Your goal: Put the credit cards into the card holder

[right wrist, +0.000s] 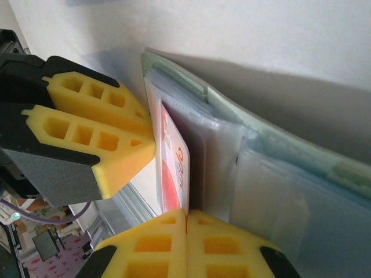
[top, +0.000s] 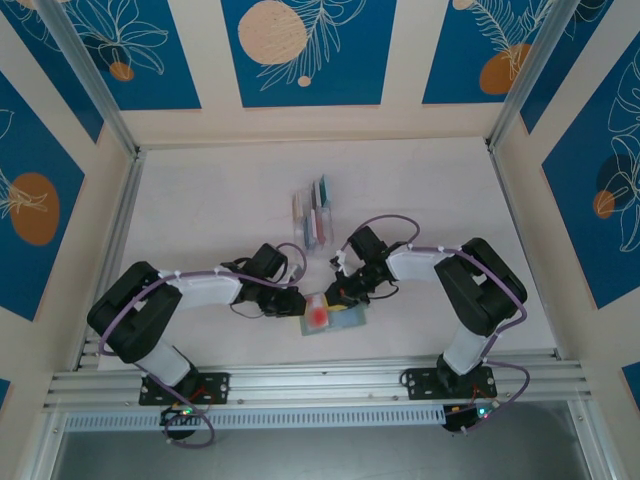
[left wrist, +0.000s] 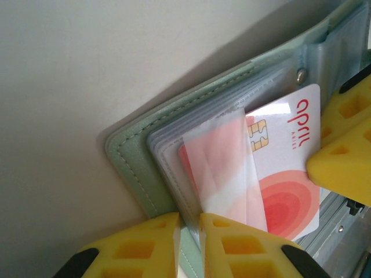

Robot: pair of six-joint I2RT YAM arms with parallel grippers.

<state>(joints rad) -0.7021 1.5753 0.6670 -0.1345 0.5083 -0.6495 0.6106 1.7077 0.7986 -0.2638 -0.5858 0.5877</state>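
Both pincers work at the open wallet [top: 347, 320] near the table's [top: 220, 200] near edge, midway between the arms.

The left pincer [left wrist: 189, 225] comes from the left, its yellow fingers almost together, pinching the wallet's clear sleeves beside the green cover. The right pincer [right wrist: 186, 219] comes from the right with fingers pressed together, nipping the edge of a white card with red circles [left wrist: 287, 179]. That card sits partly inside a sleeve, its chip end under the plastic. More cards stand in a clear rack [top: 315, 212] farther back, well apart.
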